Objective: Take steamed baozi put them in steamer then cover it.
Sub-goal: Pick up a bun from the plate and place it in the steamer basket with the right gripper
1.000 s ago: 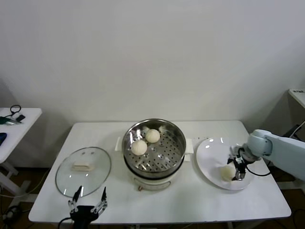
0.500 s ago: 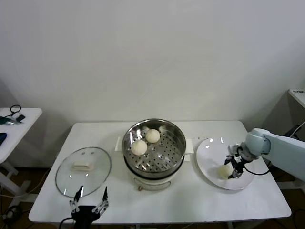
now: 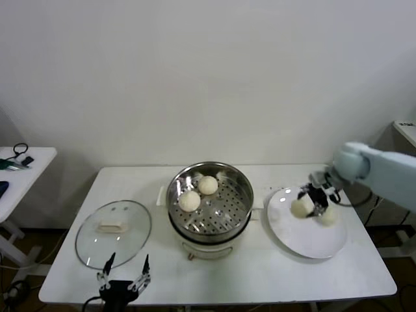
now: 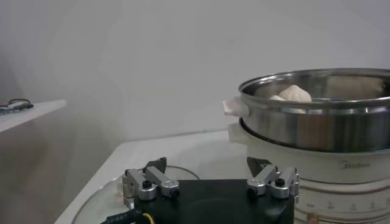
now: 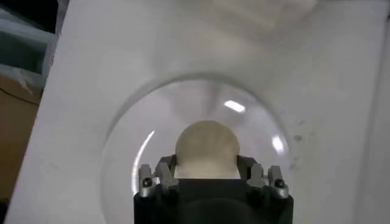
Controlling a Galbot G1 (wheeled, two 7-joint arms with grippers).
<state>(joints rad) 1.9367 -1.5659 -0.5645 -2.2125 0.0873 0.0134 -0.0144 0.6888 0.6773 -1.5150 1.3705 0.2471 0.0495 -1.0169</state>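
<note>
Pinching one steamed baozi (image 3: 300, 207) above the plate (image 3: 305, 244), right end effector (image 3: 311, 203) has the steamer (image 3: 210, 198) to its left; left end effector (image 3: 122, 277) spread, idle.

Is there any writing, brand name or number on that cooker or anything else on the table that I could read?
Steamer: a faint mark, perhaps a brand, sits on its white base in the left wrist view; too blurred to read.
Lid, plate, buns: no text visible.
Other small, faint marks show lower on the steamer's base, also unreadable.
</note>
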